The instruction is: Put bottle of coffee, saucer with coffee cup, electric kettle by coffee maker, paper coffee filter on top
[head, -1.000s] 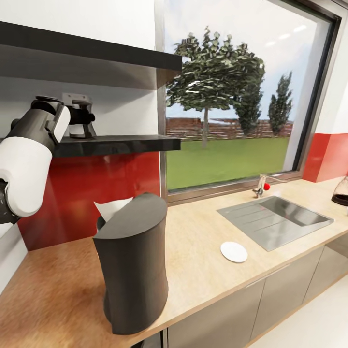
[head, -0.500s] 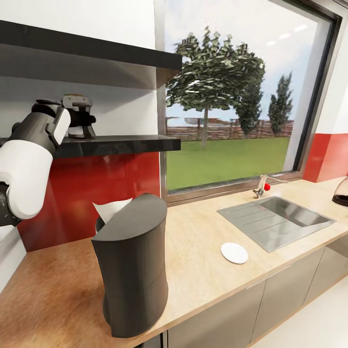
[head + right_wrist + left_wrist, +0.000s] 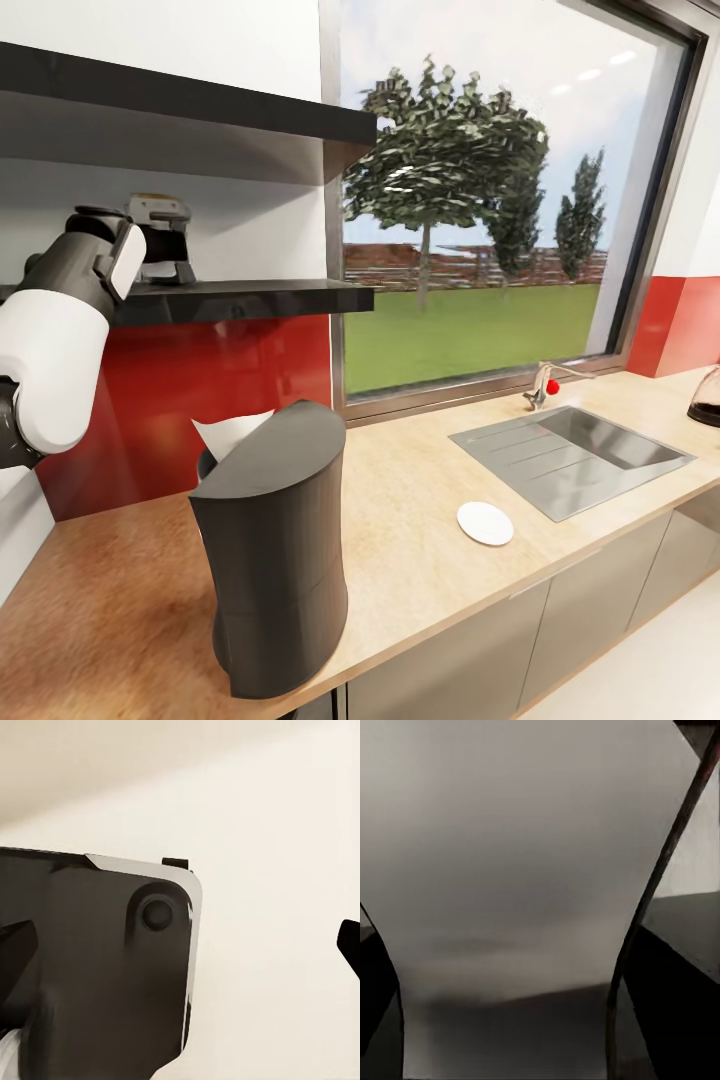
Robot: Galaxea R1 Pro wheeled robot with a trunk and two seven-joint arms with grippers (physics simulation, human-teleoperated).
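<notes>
The dark grey coffee maker [image 3: 272, 560] stands on the beige countertop [image 3: 420, 520] near its front edge. The white paper coffee filter [image 3: 232, 430] pokes up just behind its top. On the thin black kitchen shelf [image 3: 250, 296], my left gripper [image 3: 166, 250] is shut on the bottle of coffee [image 3: 525, 870]. The bottle's pale body sits between the dark fingers [image 3: 376, 1020] in the left wrist view. The white saucer [image 3: 485, 522] lies in front of the sink. The glass electric kettle [image 3: 706, 398] is at the far right edge. My right gripper [image 3: 184, 941] is open, with its tips wide apart.
A thicker black shelf [image 3: 190, 115] hangs close above the thin one. The steel sink [image 3: 575, 450] and faucet [image 3: 545, 380] lie right of the saucer, under a large window. Grey cabinet fronts [image 3: 470, 650] run below the worktop. A dark panel [image 3: 112, 967] shows in the right wrist view.
At the shelf, the white patch under my left gripper still shows, and a brownish top shows above it. The arm shifted slightly; nothing on the counter moved.
</notes>
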